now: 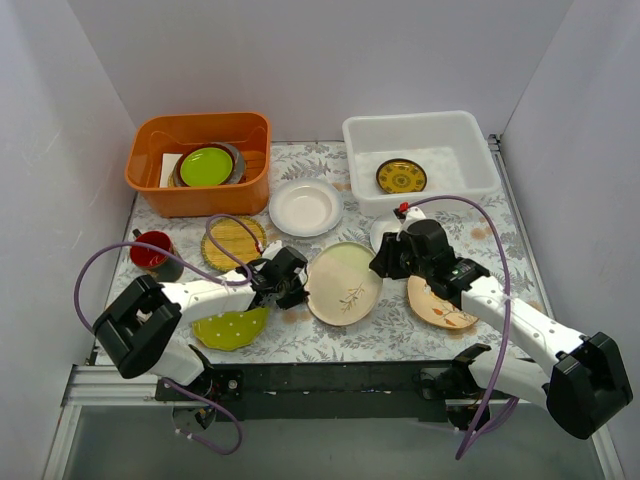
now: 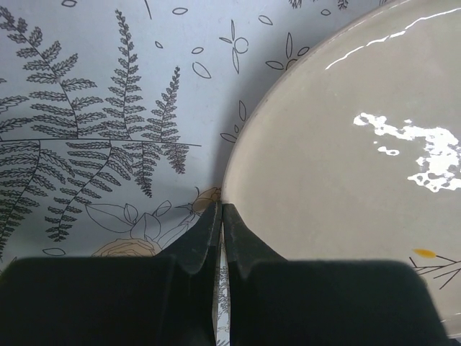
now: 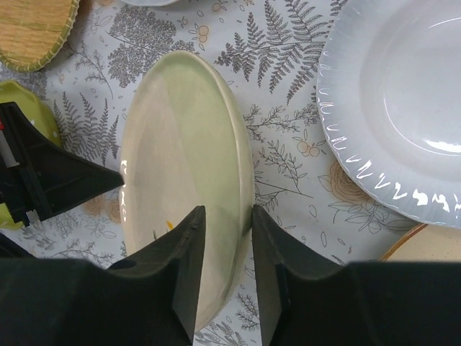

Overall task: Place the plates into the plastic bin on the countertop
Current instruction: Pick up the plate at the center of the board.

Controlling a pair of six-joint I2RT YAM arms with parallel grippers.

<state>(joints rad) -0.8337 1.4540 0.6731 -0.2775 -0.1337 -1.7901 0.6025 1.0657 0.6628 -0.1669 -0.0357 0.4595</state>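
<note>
The pale green plate (image 1: 343,283) is tilted, its right rim raised off the fern-print countertop (image 1: 400,335) between my grippers. My right gripper (image 1: 385,262) is open around its right rim, one finger over the plate's inside and one outside, as the right wrist view (image 3: 225,213) shows on the plate (image 3: 180,158). My left gripper (image 1: 295,285) is shut and empty, its tips (image 2: 222,207) touching the plate's left rim (image 2: 346,180). The translucent white bin (image 1: 470,150) stands at the back right with the mustard yellow plate (image 1: 401,177) inside.
A white plate (image 1: 305,207), a woven straw plate (image 1: 233,243), a lime dotted plate (image 1: 232,328), a cream floral plate (image 1: 440,305) and a red mug (image 1: 150,250) lie around. A second white plate (image 3: 403,108) sits by my right gripper. An orange tub (image 1: 198,190) stands back left.
</note>
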